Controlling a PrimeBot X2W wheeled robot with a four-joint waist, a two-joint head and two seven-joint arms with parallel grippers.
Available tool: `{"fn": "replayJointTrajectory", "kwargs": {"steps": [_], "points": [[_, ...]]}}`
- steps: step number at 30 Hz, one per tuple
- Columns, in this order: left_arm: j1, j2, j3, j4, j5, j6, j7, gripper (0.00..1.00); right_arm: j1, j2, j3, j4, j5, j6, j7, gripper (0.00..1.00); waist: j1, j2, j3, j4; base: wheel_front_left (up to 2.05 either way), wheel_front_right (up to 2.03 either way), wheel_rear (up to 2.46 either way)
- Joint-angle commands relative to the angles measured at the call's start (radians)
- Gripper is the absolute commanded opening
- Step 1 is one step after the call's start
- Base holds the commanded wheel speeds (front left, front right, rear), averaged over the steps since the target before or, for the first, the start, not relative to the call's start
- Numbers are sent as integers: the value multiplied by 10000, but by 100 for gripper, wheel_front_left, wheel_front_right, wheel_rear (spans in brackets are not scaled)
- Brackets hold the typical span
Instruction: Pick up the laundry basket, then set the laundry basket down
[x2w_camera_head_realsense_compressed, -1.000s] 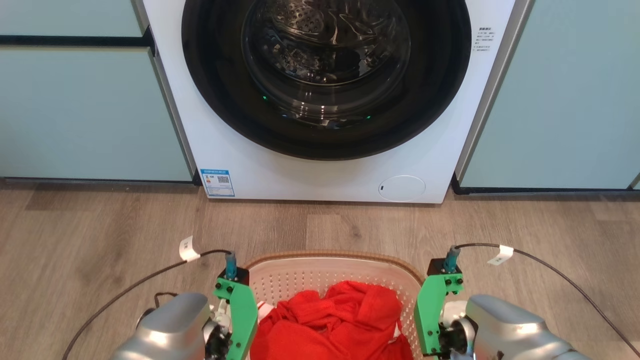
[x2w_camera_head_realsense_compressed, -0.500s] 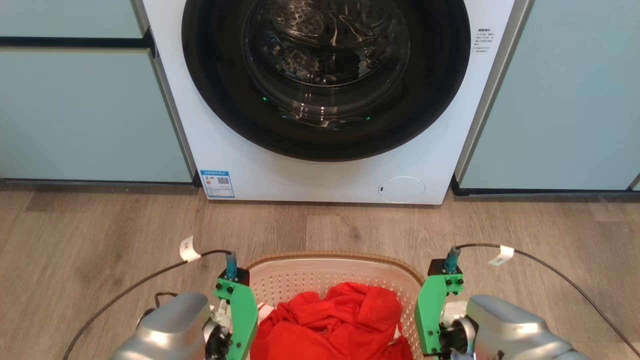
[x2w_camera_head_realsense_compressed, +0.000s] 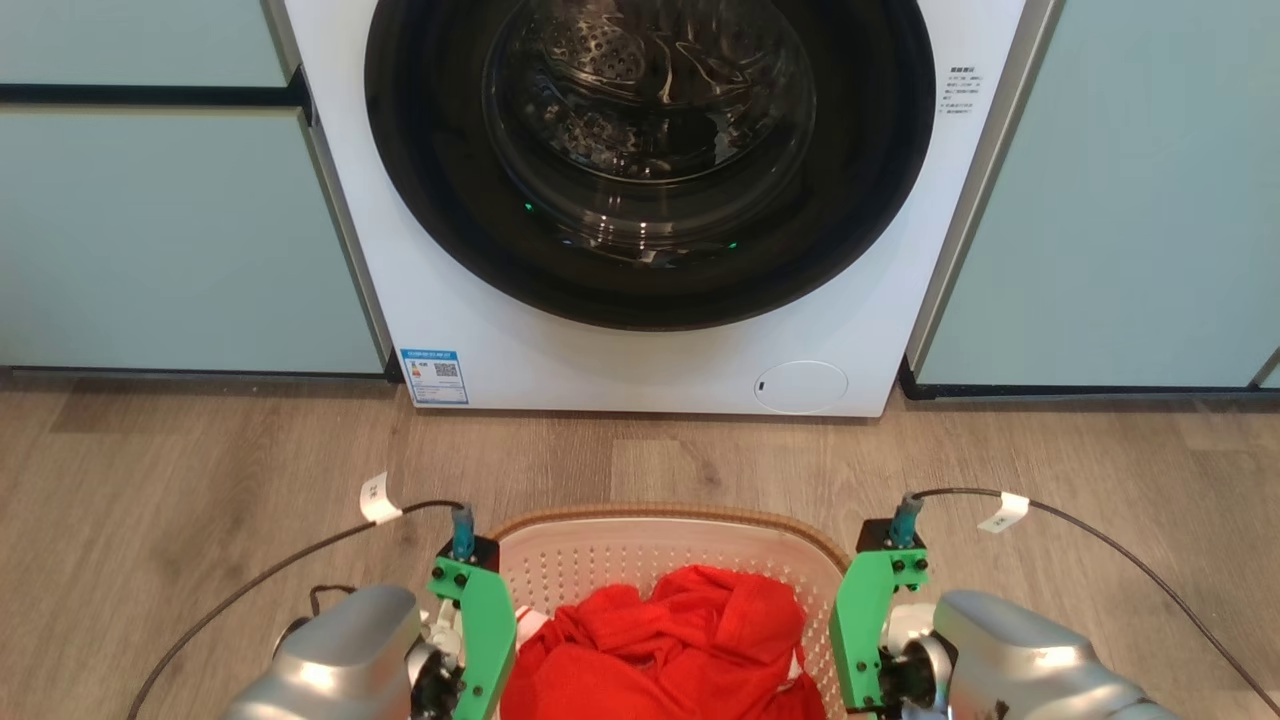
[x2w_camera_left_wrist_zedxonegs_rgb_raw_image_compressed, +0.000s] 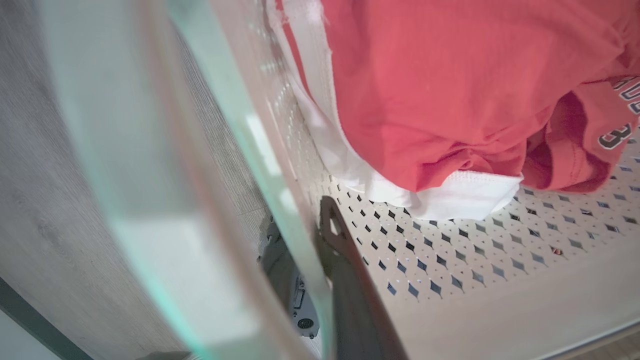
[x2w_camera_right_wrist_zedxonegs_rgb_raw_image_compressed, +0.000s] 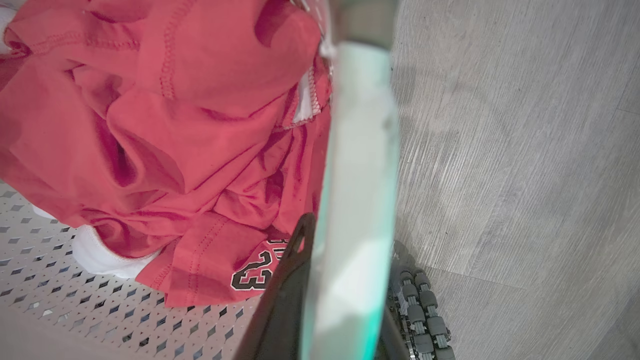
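The laundry basket (x2w_camera_head_realsense_compressed: 660, 512), white and perforated with a brown woven rim, sits at the bottom middle of the head view. A red garment (x2w_camera_head_realsense_compressed: 660, 640) lies in it. My left gripper (x2w_camera_head_realsense_compressed: 470, 660) is at its left side and my right gripper (x2w_camera_head_realsense_compressed: 865, 650) at its right side, both pointing down. Each is shut on a side of the basket. In the left wrist view one dark finger (x2w_camera_left_wrist_zedxonegs_rgb_raw_image_compressed: 345, 260) is inside the basket wall (x2w_camera_left_wrist_zedxonegs_rgb_raw_image_compressed: 450, 250). In the right wrist view a dark finger (x2w_camera_right_wrist_zedxonegs_rgb_raw_image_compressed: 295, 255) is inside beside the blurred rim (x2w_camera_right_wrist_zedxonegs_rgb_raw_image_compressed: 355, 200). I cannot tell whether the basket touches the floor.
A white washing machine (x2w_camera_head_realsense_compressed: 640, 200) with a dark round door stands straight ahead, between pale green cabinets (x2w_camera_head_realsense_compressed: 170, 230). Wooden floor (x2w_camera_head_realsense_compressed: 200, 480) lies between it and the basket. Cables (x2w_camera_head_realsense_compressed: 250, 580) trail from both wrists. Grey rollers (x2w_camera_right_wrist_zedxonegs_rgb_raw_image_compressed: 420, 310) show by the right side.
The washing machine and floor have slid slightly down the head view while the basket and grippers keep their place in it; the camera has moved. Both grips are unchanged.
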Motion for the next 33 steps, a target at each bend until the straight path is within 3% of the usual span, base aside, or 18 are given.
{"fn": "replayJointTrajectory", "kwargs": {"steps": [1,19,27,33], "points": [[-255,-115,19,-320,-9,-82,66,0,-752,327,-23,-320,2,73,-131,0,0,0,2,-3,0,0,0],[-238,-239,19,-7,2,-82,-135,0,-725,327,18,-241,-31,73,-505,0,0,0,339,-59,0,0,0],[-275,-447,19,164,189,-82,-488,0,-792,254,34,-139,-246,73,-1219,0,0,0,1657,-297,0,0,0],[-1020,-648,26,715,438,-80,-1600,0,-1374,-41,22,-208,-469,73,-2185,0,0,0,3321,-429,0,0,0]]}}
